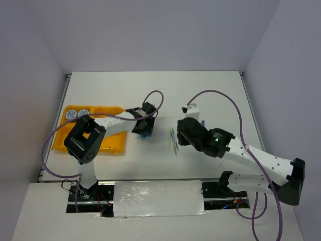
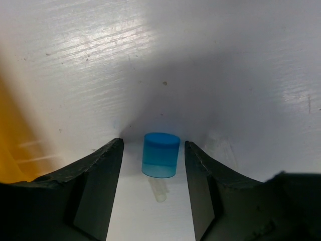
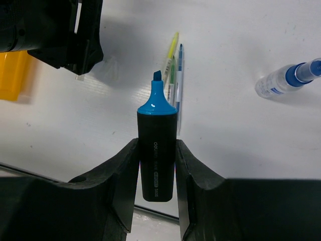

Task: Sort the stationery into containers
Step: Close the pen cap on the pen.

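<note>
While left gripper (image 2: pixel 153 146) stands open astride upright blue cap (image 2: pixel 161 155) on table (image 1: pixel 150 90) near tray (image 1: pixel 114 144), right gripper (image 3: pixel 157 144) clamps uncapped marker (image 3: pixel 157 168); off-centre closing could topple cap, sending it rolling.

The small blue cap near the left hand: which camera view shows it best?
The left wrist view: the blue cap stands upright, in full, between the fingers of the open left hand, apart from both. The top view shows only a blue speck under that hand. The right wrist view does not show it.
</note>
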Controlling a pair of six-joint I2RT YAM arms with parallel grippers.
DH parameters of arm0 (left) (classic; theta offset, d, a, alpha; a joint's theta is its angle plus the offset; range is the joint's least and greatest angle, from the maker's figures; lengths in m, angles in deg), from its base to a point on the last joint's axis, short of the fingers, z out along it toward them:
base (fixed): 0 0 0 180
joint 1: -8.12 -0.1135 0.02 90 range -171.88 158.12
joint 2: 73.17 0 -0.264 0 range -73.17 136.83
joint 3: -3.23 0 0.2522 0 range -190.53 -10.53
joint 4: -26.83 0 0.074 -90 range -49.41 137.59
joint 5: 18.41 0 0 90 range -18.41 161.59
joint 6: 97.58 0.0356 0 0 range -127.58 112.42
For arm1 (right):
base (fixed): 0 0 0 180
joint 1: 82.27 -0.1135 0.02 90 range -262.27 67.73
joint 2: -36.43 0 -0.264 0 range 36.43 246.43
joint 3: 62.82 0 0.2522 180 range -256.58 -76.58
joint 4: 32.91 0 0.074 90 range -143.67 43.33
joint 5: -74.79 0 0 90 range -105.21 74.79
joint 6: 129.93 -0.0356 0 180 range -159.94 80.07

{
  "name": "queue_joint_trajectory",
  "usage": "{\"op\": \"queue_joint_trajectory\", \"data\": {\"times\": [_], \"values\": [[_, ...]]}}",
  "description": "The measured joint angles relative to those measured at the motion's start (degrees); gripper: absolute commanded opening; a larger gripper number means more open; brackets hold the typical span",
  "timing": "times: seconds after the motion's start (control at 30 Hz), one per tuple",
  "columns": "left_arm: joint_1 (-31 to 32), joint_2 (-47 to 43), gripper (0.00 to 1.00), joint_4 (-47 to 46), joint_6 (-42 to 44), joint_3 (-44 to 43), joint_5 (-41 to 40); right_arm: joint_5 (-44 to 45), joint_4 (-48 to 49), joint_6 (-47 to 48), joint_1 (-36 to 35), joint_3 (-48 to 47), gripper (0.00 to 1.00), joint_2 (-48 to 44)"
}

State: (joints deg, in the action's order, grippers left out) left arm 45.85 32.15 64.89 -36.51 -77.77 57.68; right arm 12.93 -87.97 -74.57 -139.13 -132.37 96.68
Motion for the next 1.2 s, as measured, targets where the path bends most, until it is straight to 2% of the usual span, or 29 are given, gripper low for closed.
{"op": "queue_joint_trajectory", "data": {"times": [0.1,0.17,0.43,0.53,0.7,0.9,1.03,1.1,1.2], "values": [[0.2,0.0,0.63,0.1,0.0,0.0,0.0,-0.4,0.2,0.0,0.0,0.0,0.2,0.3],[0.2,0.1,0.57,0.1,0.0,0.0,0.0,-0.6,0.2,0.0,0.0,0.0,0.2,0.4],[0.3,0.7,0.51,0.0,-0.2,-0.7,0.0,-1.0,0.4,0.0,0.0,0.0,0.2,0.4],[0.3,0.8,0.43,-0.1,-0.3,-0.7,-0.1,-1.1,0.7,0.0,0.0,0.0,0.2,0.4],[0.3,1.6,0.17,0.1,-0.2,-1.9,-0.4,-1.5,1.4,0.1,0.0,0.4,0.2,0.4],[0.3,2.0,0.06,2.0,-0.2,-5.4,-0.4,-2.5,3.5,1.4,0.0,2.3,0.19,0.0],[0.3,1.7,0.0,4.2,-0.2,-12.4,-0.5,-5.5,9.2,3.8,0.0,5.8,0.15,-2.7],[0.3,-0.4,0.0,3.1,-1.0,-14.2,-0.1,-8.8,13.9,4.9,0.1,9.1,0.13,-5.9],[0.3,-10.1,0.0,-3.9,-3.1,-9.7,3.9,-16.2,25.3,5.9,0.5,15.5,0.13,-12.4]]}}
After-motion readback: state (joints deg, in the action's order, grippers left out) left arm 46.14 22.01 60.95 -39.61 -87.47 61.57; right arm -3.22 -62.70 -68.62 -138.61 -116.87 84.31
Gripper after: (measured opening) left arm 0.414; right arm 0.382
